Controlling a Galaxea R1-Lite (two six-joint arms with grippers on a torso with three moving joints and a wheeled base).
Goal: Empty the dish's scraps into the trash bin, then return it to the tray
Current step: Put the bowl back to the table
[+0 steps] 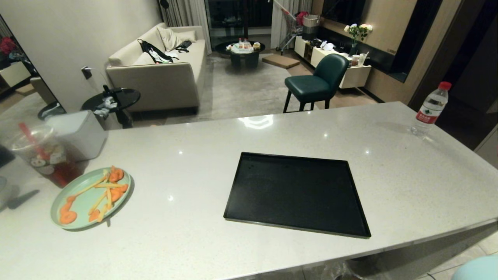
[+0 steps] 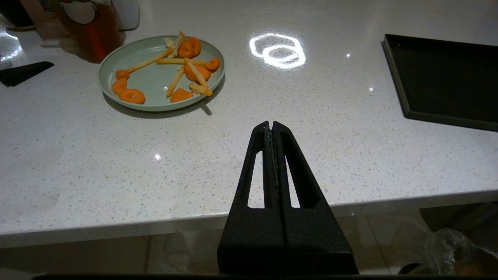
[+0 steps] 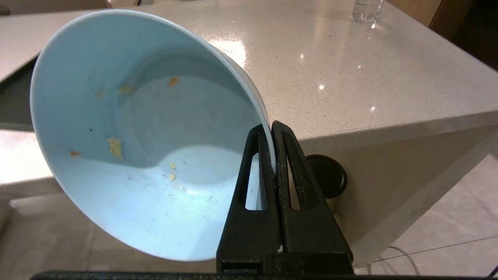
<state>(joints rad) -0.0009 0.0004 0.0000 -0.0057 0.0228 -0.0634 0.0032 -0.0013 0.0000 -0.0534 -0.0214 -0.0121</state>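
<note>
On the speckled worktop [image 1: 194, 155] we see the black tray [image 1: 295, 192], a green plate [image 1: 91, 198], a drink cup [image 1: 44, 155], a water bottle [image 1: 430, 109].

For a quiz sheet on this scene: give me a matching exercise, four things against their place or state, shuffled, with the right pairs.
Things:
1. light-blue bowl
2. black tray
3. pale-green plate
4. water bottle

Places or states:
A. bare, lying flat mid-counter
B. standing upright near the counter's far right corner
C. tilted, rim pinched in the right end effector, only crumbs inside
D. carrying carrot pieces and fry-like sticks at the counter's left

Pairs: 1-C, 2-A, 3-D, 4-B
</note>
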